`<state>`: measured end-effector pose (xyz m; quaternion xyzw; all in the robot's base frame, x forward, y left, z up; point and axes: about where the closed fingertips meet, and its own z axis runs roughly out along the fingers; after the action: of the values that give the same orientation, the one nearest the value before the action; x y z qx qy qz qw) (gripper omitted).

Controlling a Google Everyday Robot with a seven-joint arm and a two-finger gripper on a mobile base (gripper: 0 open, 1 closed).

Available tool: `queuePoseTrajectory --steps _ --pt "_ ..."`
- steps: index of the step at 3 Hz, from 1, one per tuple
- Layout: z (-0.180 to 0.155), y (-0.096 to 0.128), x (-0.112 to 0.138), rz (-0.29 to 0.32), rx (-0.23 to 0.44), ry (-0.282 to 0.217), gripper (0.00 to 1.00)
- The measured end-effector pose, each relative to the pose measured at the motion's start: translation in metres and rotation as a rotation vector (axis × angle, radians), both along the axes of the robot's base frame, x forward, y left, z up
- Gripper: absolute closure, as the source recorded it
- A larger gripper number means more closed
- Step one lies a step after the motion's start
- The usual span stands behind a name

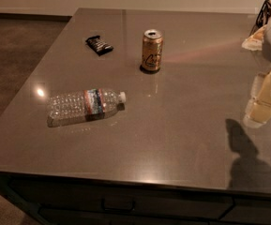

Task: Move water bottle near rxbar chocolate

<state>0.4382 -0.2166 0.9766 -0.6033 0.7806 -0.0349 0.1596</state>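
The water bottle (85, 106) is clear ribbed plastic with a white cap and a red-blue-white label band. It lies on its side at the front left of the grey counter (182, 125), cap pointing right. The rxbar chocolate (99, 44), a small flat black wrapper, lies at the back left, well apart from the bottle. My gripper (266, 100) hangs at the right edge of the view, above the counter and far to the right of both. It holds nothing that I can see.
A gold can (152, 50) stands upright to the right of the bar. A dark wire basket (266, 8) sits at the back right corner. The counter's front edge has a drawer handle (118, 205) below it. Floor lies to the left.
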Motion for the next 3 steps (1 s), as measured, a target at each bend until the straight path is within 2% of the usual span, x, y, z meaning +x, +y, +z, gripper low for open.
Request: queuePoseTrajectory --steps 1,2,3 --pt "0.000 0.000 0.000 0.000 0.000 0.000 0.00" --pt "-0.001 0.008 0.020 0.002 0.004 -0.002 0.00" --pt "-0.017 0.058 0.056 0.092 -0.013 0.010 0.00"
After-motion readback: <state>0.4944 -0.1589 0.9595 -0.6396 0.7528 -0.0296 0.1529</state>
